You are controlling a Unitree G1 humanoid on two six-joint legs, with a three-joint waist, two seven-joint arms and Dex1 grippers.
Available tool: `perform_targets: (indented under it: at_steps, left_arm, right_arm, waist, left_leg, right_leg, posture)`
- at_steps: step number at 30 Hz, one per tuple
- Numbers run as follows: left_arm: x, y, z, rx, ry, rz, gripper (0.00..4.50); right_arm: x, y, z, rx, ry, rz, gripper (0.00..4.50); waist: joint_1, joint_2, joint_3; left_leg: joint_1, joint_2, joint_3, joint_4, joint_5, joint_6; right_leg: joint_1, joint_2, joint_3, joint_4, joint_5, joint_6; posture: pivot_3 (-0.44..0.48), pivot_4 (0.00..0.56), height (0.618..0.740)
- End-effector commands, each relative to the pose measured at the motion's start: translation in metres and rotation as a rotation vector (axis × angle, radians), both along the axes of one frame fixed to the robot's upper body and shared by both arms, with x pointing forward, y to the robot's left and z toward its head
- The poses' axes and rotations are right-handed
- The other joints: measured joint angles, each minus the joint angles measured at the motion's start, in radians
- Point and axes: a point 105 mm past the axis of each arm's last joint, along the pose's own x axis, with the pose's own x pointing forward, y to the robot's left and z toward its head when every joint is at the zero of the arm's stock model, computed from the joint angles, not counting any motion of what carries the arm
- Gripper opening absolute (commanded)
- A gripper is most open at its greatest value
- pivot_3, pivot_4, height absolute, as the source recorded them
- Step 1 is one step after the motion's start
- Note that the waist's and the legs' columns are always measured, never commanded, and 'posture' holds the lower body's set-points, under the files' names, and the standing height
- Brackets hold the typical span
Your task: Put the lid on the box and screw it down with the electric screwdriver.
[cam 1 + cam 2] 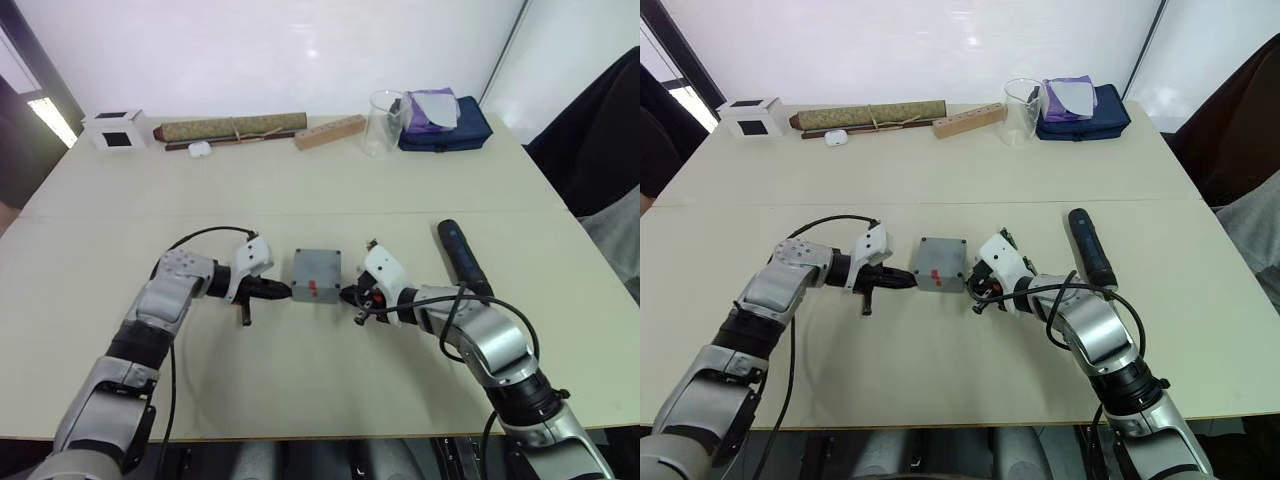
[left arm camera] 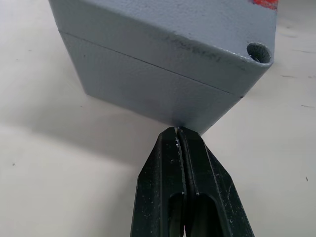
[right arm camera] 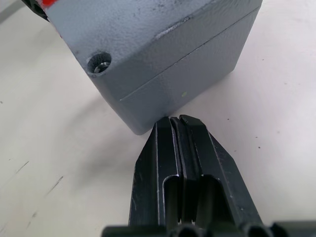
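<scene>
White walls back a pale beige tabletop [image 1: 330,400], and you have the small grey square box [image 1: 317,287] sitting near the middle of it, between your two arms. The smooth grey square lid [image 1: 318,267] is already seated on top of the box; in the wrist views you can see the seam running around the sides where the two halves meet, and a round screw recess at a corner of the lid. A small red mark shows on the lid's near edge.

Your left gripper [image 2: 177,132] lies low on the tabletop with its black fingers [image 2: 163,173] pressed together, the tips touching a lower corner of the box on its left side. Your right gripper [image 3: 175,119] mirrors it from the right: its fingers [image 3: 158,163] are also pressed together, holding nothing, with the tips right at the box's corner near the base.

You will find the dark blue-black pen-shaped electric screwdriver [image 1: 462,257] lying flat on the tabletop beyond your right forearm, apart from the box and from both grippers.

Along the far edge stand a small white box with a black square [image 1: 115,129], a rolled olive mat [image 1: 232,128], a long wooden block [image 1: 330,132], a clear glass beaker [image 1: 384,122] and a navy pouch [image 1: 448,128].
</scene>
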Motion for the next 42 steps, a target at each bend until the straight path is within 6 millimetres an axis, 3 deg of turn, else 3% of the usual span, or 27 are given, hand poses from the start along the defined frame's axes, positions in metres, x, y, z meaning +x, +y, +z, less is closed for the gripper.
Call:
perform_targets:
  at_steps: [1,10,16,21,25,27,29,37,42]
  left_arm:
    - [-0.010,-0.017,0.010,-0.045,-0.016,-0.081,0.00]
    - [-0.009,-0.009,0.009,-0.014,-0.033,-0.057,0.00]
    - [-0.006,0.029,0.027,-0.003,-0.086,0.053,0.00]
    - [-0.012,0.038,0.055,-0.065,-0.131,0.077,0.00]
    - [-0.018,0.025,0.094,-0.179,-0.181,0.049,0.00]
    - [-0.022,0.018,0.104,-0.210,-0.193,0.028,0.00]
    - [-0.024,0.012,0.111,-0.226,-0.207,0.010,0.00]
    - [-0.023,-0.007,0.121,-0.252,-0.225,-0.033,0.00]
    - [-0.024,-0.013,0.119,-0.249,-0.222,-0.049,0.00]
  right_arm:
    - [-0.009,0.024,0.019,0.053,-0.044,0.125,0.06]
    - [-0.005,0.019,0.019,-0.011,-0.100,0.128,0.06]
    - [-0.002,-0.014,0.027,-0.053,-0.150,0.029,0.06]
    - [-0.014,-0.026,0.052,0.047,-0.209,-0.019,1.56]
    - [-0.016,-0.056,0.060,0.048,-0.248,-0.195,3.06]
    - [-0.016,-0.067,0.059,0.063,-0.233,-0.268,3.89]
    - [-0.015,-0.076,0.056,0.067,-0.222,-0.318,4.42]
    - [-0.004,-0.101,0.038,0.089,-0.192,-0.503,4.42]
    - [0.001,-0.099,0.031,0.088,-0.176,-0.499,4.42]
  waist:
    - [0.000,0.000,0.000]
    - [0.000,0.000,0.000]
    - [0.000,0.000,0.000]
    - [0.006,0.000,0.000]
    - [0.009,0.000,0.000]
    - [0.007,0.000,0.000]
    - [0.005,0.000,0.000]
    - [-0.001,0.001,0.000]
    - [0.001,0.001,0.000]
  left_leg:
    - [0.000,0.000,0.000,0.000,0.000,0.000]
    - [0.000,0.000,0.000,0.000,0.000,0.000]
    - [0.000,0.000,0.000,0.000,0.000,0.000]
    - [0.000,0.000,-0.001,0.000,0.000,0.000]
    - [-0.001,0.000,-0.001,0.001,0.000,0.000]
    - [0.000,0.000,0.000,0.001,0.000,0.000]
    - [0.000,0.000,0.000,0.001,0.000,0.000]
    - [0.001,0.001,0.001,0.000,0.000,0.000]
    - [0.001,0.001,0.001,0.000,0.000,0.000]
  right_leg:
    - [0.000,0.000,0.000,0.000,0.000,0.000]
    - [0.000,0.000,0.000,0.000,0.000,0.000]
    - [0.000,0.000,0.000,0.000,0.000,0.000]
    - [0.000,-0.001,0.000,0.000,0.000,0.000]
    - [0.001,-0.002,0.000,0.000,0.000,0.000]
    - [0.001,-0.002,0.000,-0.001,0.000,0.000]
    - [0.001,-0.001,0.000,0.000,0.000,0.000]
    - [0.001,0.000,0.000,0.000,0.000,0.000]
    - [0.001,0.000,0.000,0.000,0.000,0.000]
  posture:
    - [0.000,0.150,0.736]
    - [0.000,0.150,0.736]
    - [0.000,0.150,0.736]
    - [0.000,0.150,0.736]
    - [0.000,0.150,0.736]
    - [0.000,0.150,0.736]
    - [0.000,0.150,0.736]
    - [0.000,0.150,0.736]
    - [0.000,0.150,0.736]
